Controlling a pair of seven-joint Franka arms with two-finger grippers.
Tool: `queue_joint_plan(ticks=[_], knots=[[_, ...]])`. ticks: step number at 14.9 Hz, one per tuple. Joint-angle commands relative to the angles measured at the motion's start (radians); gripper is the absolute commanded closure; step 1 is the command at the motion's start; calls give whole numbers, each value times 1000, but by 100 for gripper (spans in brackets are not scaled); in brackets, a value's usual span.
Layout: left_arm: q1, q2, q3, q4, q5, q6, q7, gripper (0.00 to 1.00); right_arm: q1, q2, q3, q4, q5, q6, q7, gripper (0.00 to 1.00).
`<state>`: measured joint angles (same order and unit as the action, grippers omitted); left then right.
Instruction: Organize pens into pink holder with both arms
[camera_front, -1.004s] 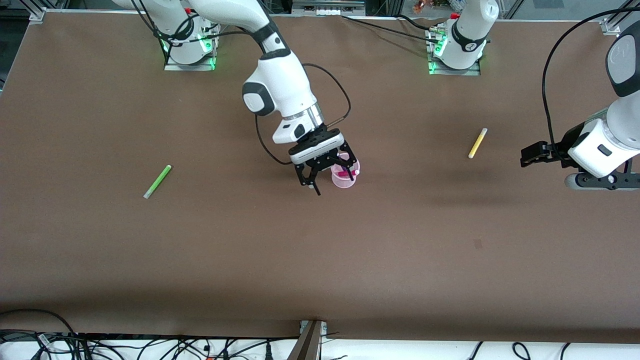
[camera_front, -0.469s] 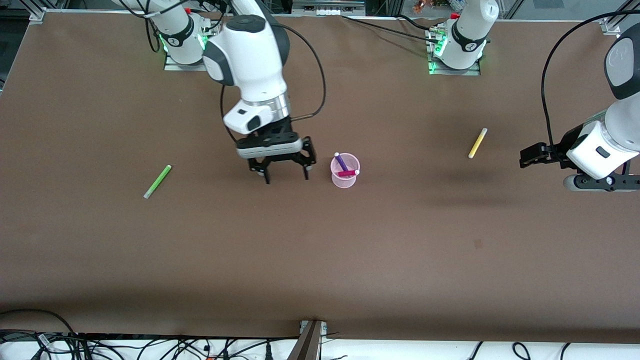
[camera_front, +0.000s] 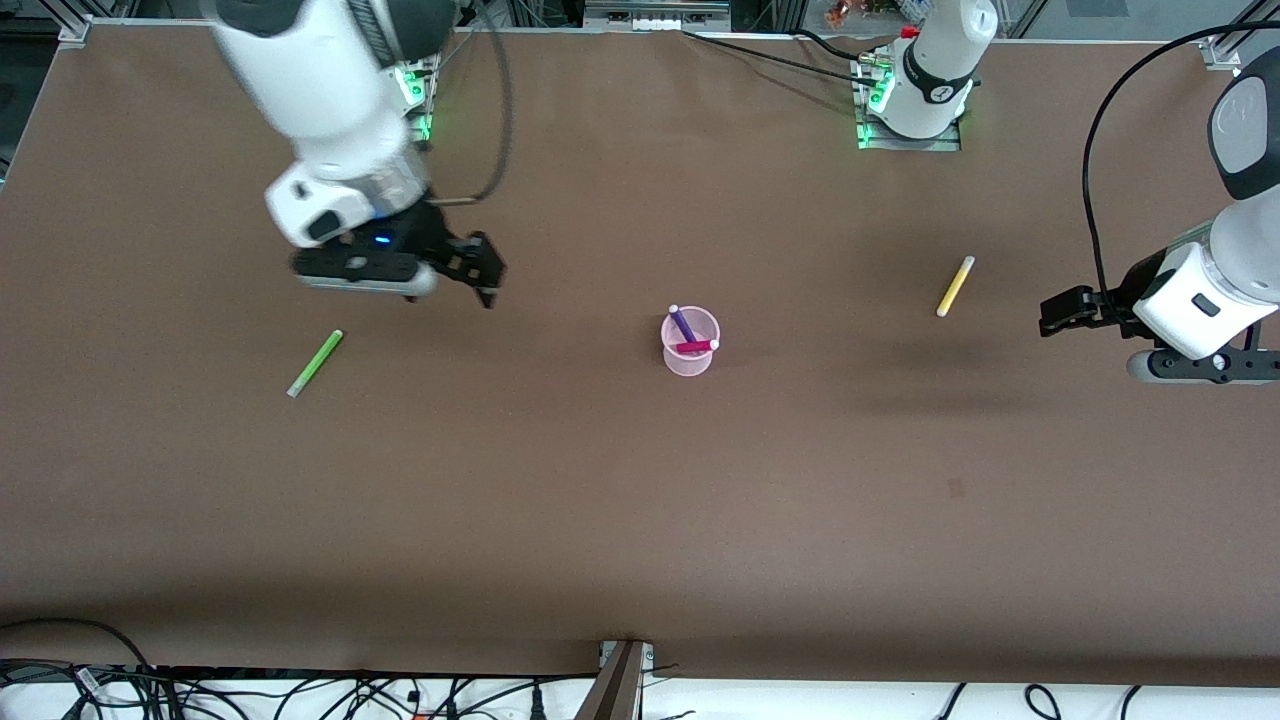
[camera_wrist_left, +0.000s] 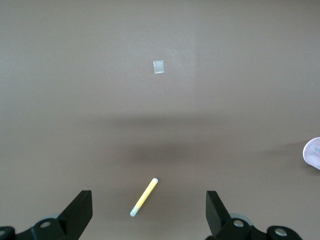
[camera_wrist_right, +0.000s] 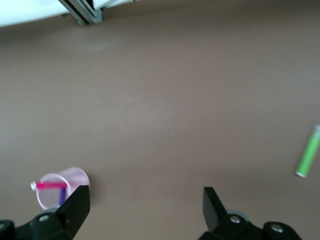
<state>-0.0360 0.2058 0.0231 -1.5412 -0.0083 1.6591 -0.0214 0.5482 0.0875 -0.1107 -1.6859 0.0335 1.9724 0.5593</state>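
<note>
**Green pen lies just off the right claw, toward the front camera**

- Green pen (camera_front: 315, 363): flat on the table (camera_front: 640, 520) toward the right arm's end, nearest of the task's things to the front camera. Long axis is seen running from about 1 o'clock to 7 o'clock in the front view, pale cap at the 7 o'clock end. Thin, bright, lying clear of everything else.
- Pink holder (camera_front: 690, 343): upright at mid-table, translucent and slightly tapered. A purple pen (camera_front: 683, 322) and a magenta pen (camera_front: 694, 346) are seen inside, leaning, caps above the rim.
- Right claw (camera_front: 440, 280): held over bare table between holder and green pen, close to the pen. Fingers spread wide, nothing gripped. From it the green pen lies at roughly 8 o'clock in the front view. This arm is judged the nearer one; the fingers would need turning across the pen's axis.
- Yellow pen (camera_front: 955, 286): flat toward the left arm's end, axis about 1 to 7 o'clock, pale tip at the upper end.
- Left claw (camera_wrist_left: 149, 212): waiting over the table close by the yellow pen, fingers wide apart, empty.
</note>
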Motion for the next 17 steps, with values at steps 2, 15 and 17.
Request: queue_joint_plan(ticks=[2,15,17], knots=[[8,-5,5,6,-12,33,28,0,-203,-103,72,-20,51,-203,-234,0],[7,-2,3,15,-5,68,15,0,-309,-140,60,-8,-15,-374,-504,0],[7,-2,3,15,-5,68,15,0,-309,-135,60,12,-30,-375,-509,0]])
